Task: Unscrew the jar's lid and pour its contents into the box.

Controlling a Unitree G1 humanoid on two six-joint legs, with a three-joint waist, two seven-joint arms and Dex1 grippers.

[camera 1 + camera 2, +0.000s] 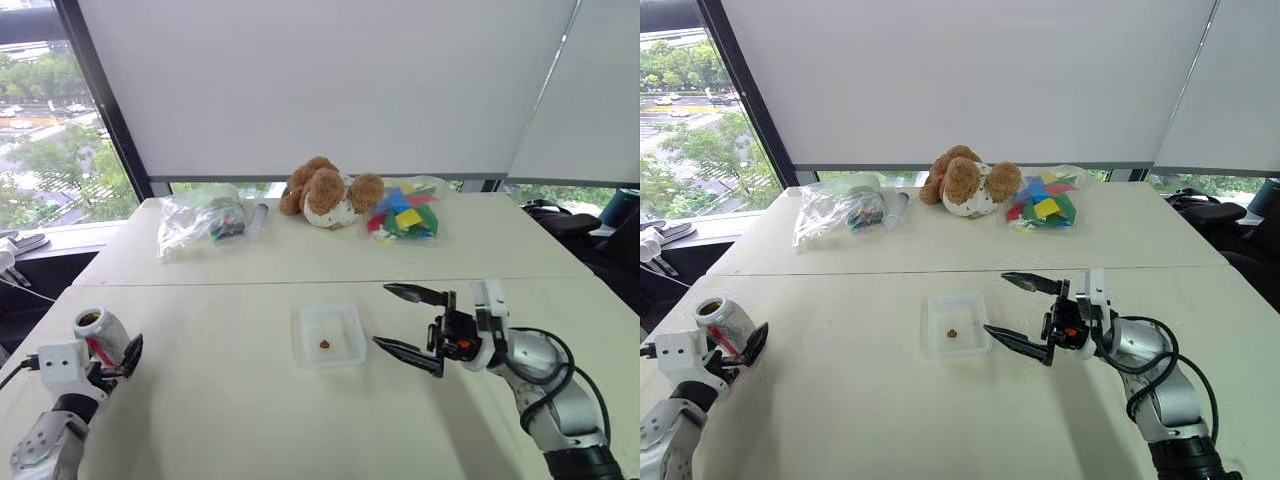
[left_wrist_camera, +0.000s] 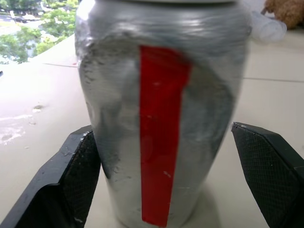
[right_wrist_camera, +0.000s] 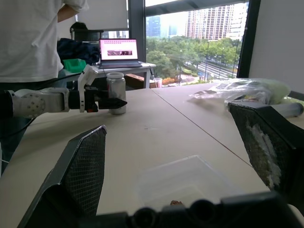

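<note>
On the white table, the jar stands upright near the left edge with no lid on top. The left gripper is around it with fingers spread wide; one finger is right beside the jar, the other sits apart. Near the middle, the clear box holds a small brown bit. Just beside the box, the right gripper hangs wide open and empty.

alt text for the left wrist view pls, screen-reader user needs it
A silvery-grey jar with a vertical red stripe stands upright on a pale table, between the two open black fingers of the left gripper. One finger sits at the jar's side; the other stands clear of it.
</note>
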